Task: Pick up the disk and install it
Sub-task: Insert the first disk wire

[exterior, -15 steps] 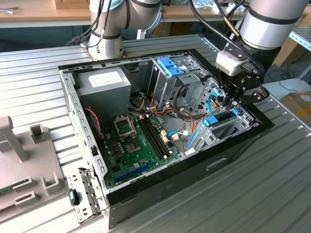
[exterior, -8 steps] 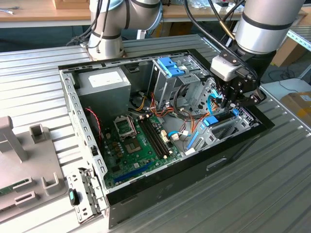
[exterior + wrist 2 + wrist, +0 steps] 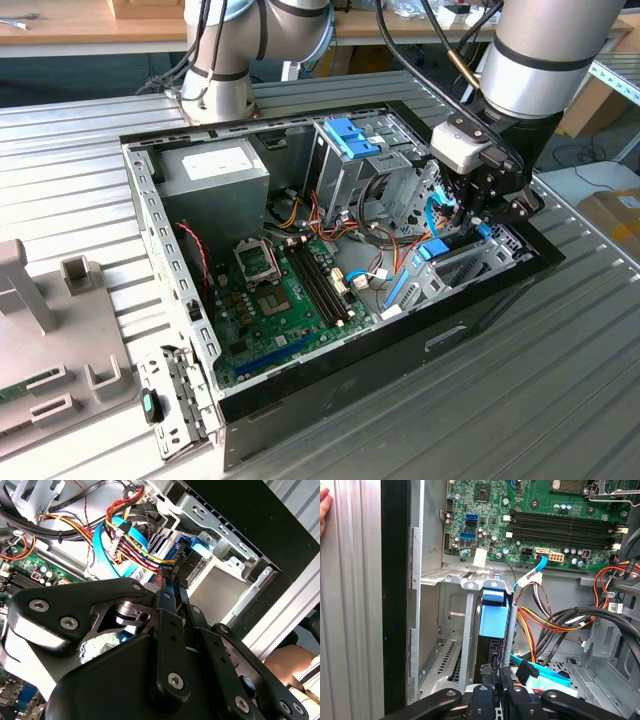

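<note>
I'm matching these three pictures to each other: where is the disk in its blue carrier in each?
Exterior view: disk under the gripper, in the case's bay.
First wrist view, upright in the bay.
Second wrist view, past the fingertips.
Shared landmark: green motherboard.

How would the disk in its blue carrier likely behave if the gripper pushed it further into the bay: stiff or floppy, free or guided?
The disk would probably stay stiff: its carrier looks like rigid moulded plastic. It would likely slide in a guided way, since it stands between the metal bay walls. The cables beside it look floppy and might drag. The gripper sits at its edge.
</note>
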Controlling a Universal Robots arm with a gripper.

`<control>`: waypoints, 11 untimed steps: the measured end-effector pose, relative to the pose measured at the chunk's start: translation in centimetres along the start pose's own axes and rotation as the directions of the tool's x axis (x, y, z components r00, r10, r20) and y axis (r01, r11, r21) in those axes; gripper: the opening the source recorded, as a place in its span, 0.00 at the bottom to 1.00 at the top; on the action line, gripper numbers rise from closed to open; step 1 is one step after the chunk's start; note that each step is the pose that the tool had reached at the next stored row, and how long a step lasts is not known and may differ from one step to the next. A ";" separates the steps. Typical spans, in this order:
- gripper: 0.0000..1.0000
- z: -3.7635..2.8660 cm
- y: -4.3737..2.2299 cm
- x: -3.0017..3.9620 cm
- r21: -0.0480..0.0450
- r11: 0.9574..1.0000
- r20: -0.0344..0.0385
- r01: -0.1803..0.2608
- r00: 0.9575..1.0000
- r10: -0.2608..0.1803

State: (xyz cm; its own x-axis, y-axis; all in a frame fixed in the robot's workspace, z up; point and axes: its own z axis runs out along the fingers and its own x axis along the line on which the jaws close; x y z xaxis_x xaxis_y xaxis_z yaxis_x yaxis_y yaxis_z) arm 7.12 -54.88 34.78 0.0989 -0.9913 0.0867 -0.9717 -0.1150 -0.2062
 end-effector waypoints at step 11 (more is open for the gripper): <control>0.17 0.08 0.00 -0.01 -0.008 0.995 -0.022 -0.100 0.995 0.100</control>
State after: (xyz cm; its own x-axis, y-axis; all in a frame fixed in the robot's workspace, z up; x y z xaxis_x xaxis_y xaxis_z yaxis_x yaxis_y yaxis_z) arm 7.14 -54.88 34.69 -0.0031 -0.9962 0.0868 -0.9784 -0.0149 -0.2062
